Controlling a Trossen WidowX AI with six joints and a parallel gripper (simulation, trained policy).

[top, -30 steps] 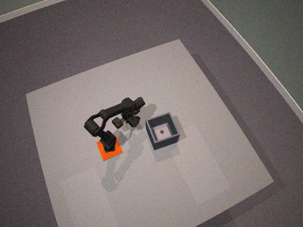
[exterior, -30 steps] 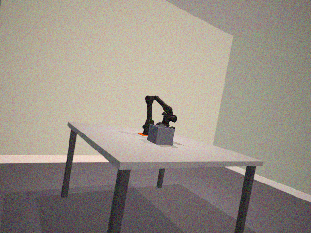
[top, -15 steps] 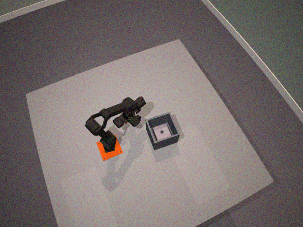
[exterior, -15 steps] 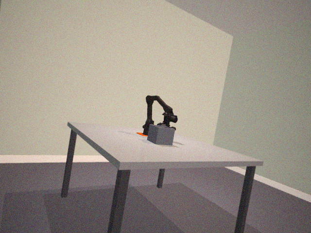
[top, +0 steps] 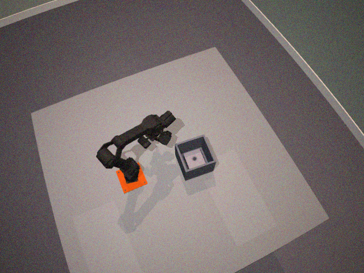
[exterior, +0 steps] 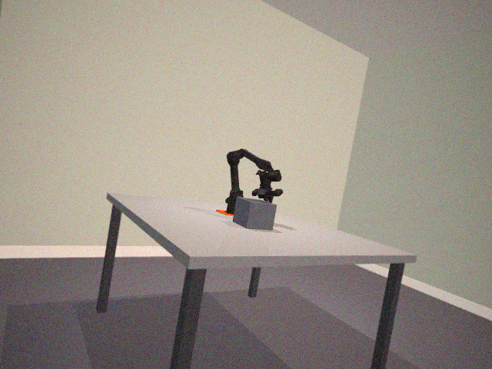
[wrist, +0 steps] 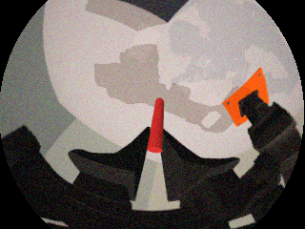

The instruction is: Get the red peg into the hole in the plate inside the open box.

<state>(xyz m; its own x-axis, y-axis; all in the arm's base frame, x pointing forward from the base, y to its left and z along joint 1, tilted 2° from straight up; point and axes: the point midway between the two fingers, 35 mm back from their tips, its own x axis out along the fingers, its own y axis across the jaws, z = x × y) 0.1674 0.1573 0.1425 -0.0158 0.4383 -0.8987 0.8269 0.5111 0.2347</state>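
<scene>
Hand point(top: 155, 139) point(exterior: 268, 199) point(wrist: 154, 130): pinching red peg point(exterior: 268, 201) point(wrist: 157, 126), beside open-topped box point(top: 201, 169) point(exterior: 254, 214).
Peg path: lift clear of rim, centre over hole point(top: 194, 158), descend upright, slowly.

In the top view, the gripper point(top: 154, 139) point(exterior: 268, 197) point(wrist: 154, 130) is being carried a little toward the top of the frame, compared with the 2 earlier pictures. The elbow of the arm point(top: 132, 136) point(exterior: 235, 174) point(wrist: 276, 125) is being swung slightly toward the left and lower edges, and its shadow point(top: 127, 224) is being stretched farther toward the lower left.

In the exterior view, the gripper is being raised: its wide finger mounts, earlier partly masked by the box point(top: 187, 174) point(exterior: 262, 215) point(wrist: 167, 7), are now being shown above the rim. A speck of the red peg point(exterior: 268, 201) point(wrist: 157, 125) is being revealed just above the rim, where 0 red was being seen in the 2 earlier pictures.
</scene>
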